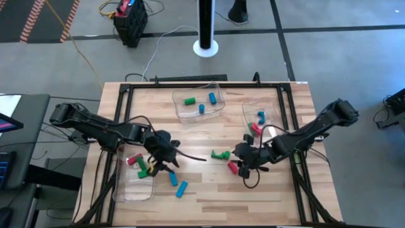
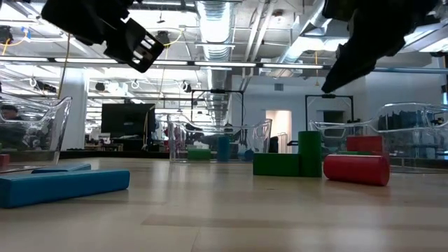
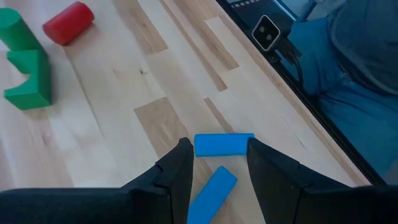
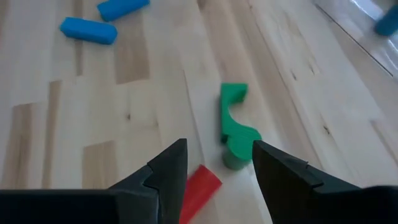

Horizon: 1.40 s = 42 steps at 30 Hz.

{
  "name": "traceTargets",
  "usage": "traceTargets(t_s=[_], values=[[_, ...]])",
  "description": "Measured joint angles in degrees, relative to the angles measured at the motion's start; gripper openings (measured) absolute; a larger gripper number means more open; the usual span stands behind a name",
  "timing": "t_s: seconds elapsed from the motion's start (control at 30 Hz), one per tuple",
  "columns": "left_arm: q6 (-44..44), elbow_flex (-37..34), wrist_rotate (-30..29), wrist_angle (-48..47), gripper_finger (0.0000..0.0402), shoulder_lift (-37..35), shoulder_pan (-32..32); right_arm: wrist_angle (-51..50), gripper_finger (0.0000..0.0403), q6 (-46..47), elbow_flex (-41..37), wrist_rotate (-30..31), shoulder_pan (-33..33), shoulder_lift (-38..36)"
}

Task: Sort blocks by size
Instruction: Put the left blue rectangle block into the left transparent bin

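Observation:
Two blue blocks (image 1: 173, 178) (image 1: 182, 188) lie flat on the table near its front. A green arch-shaped block (image 1: 219, 155) and a red cylinder (image 1: 233, 168) lie at the table's middle. My left gripper (image 1: 166, 163) is open and hovers above the blue blocks. In its wrist view one blue block (image 3: 224, 144) shows between the fingers and the other blue block (image 3: 211, 193) below it. My right gripper (image 1: 243, 163) is open and hovers over the red cylinder (image 4: 199, 186), beside the green block (image 4: 233, 134). The low view shows both grippers raised off the table.
A clear tray (image 1: 123, 190) at the left holds red and green blocks. A far tray (image 1: 180, 114) holds a green and two blue blocks. A right tray (image 1: 248, 114) holds a blue and a red block. Bare wood lies along the front edge.

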Motion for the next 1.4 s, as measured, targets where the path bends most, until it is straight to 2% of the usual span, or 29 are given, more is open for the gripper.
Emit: traceTargets(t_s=[0.27, 0.5, 0.67, 0.83, 1.13, 1.4], values=[[0.2, -0.1, -0.5, -1.3, 0.0142, 2.4, -1.8, 7.8, 0.0207, -4.9, 0.0, -2.5, 0.5, 1.6], [1.8, -0.3, -3.1, -1.4, 0.0142, 10.3, -3.7, 11.6, 0.0207, -7.7, 0.0, -2.5, 0.6, 1.5], [3.4, -0.3, -5.5, -1.4, 0.0142, 13.4, -5.2, 12.5, 0.0207, -7.8, 0.0, -2.5, 0.6, 1.6], [4.8, -0.3, -11.7, -3.3, 0.0142, 13.4, -6.3, 13.2, 0.0207, -8.5, 0.0, -2.6, 0.6, 1.6], [5.0, -0.3, -12.0, -4.3, 0.0142, 13.4, -7.5, 13.4, 0.0207, -8.9, 0.0, -2.6, 0.6, 1.6], [9.9, -0.3, -13.3, -3.9, 0.0142, 13.4, -9.6, 13.4, 0.0207, -8.9, 0.0, -2.6, 0.6, 1.6]])
